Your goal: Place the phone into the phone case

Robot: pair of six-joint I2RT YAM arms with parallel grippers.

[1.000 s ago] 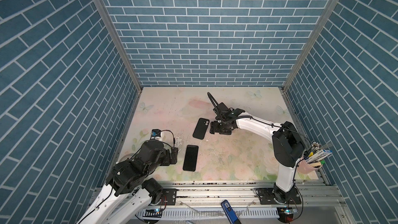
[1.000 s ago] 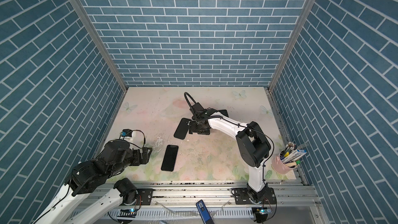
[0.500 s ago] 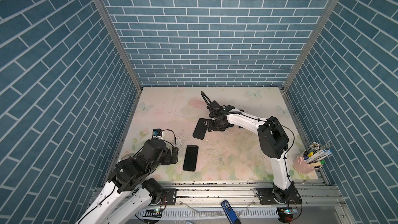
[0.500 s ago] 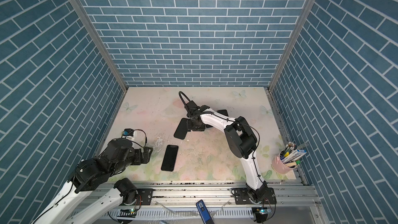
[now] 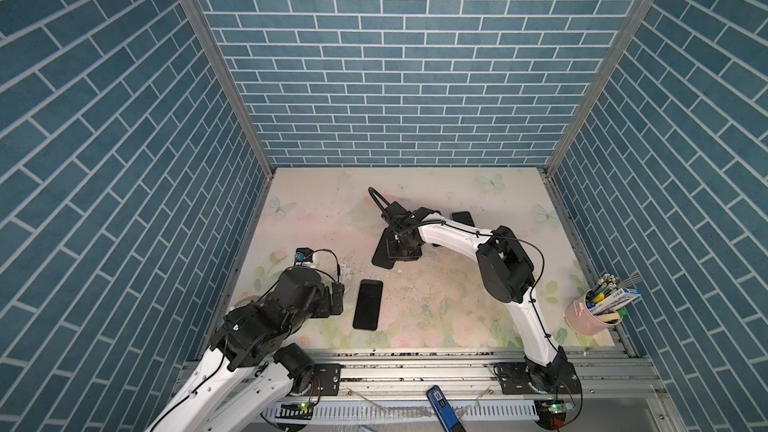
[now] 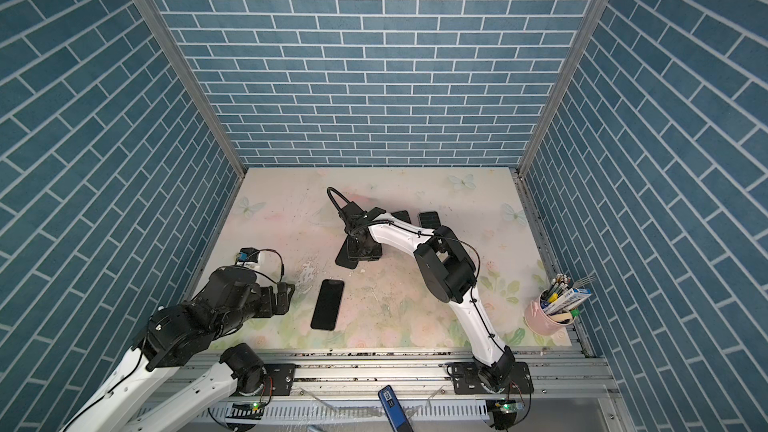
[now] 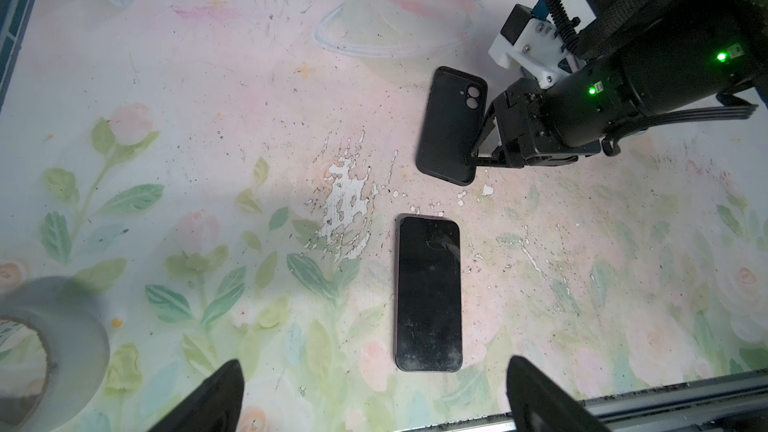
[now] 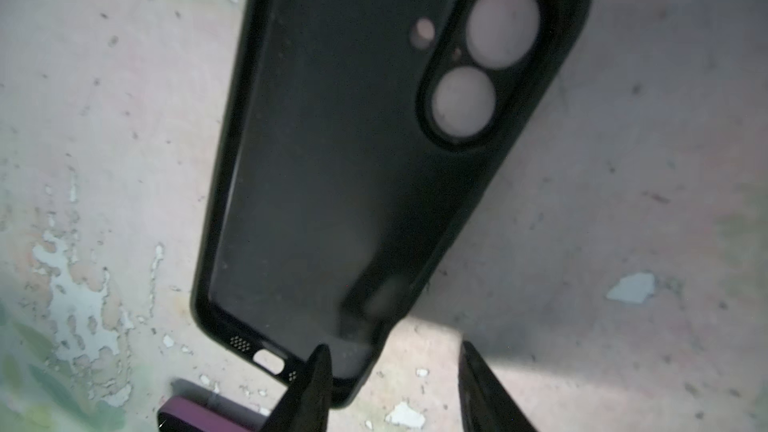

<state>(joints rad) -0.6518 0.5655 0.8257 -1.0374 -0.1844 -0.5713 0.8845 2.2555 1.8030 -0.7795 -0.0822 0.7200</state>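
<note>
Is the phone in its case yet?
No, it's out. The phone lies bare on the table, and the empty case sits apart from it.

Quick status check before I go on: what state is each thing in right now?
phone: flat, screen up, dark, not in the case
phone case: empty, hollow side up
left gripper: open, empty, by the phone
right gripper: open, jaws straddling the case's right edge
pen cup: upright, full
</note>
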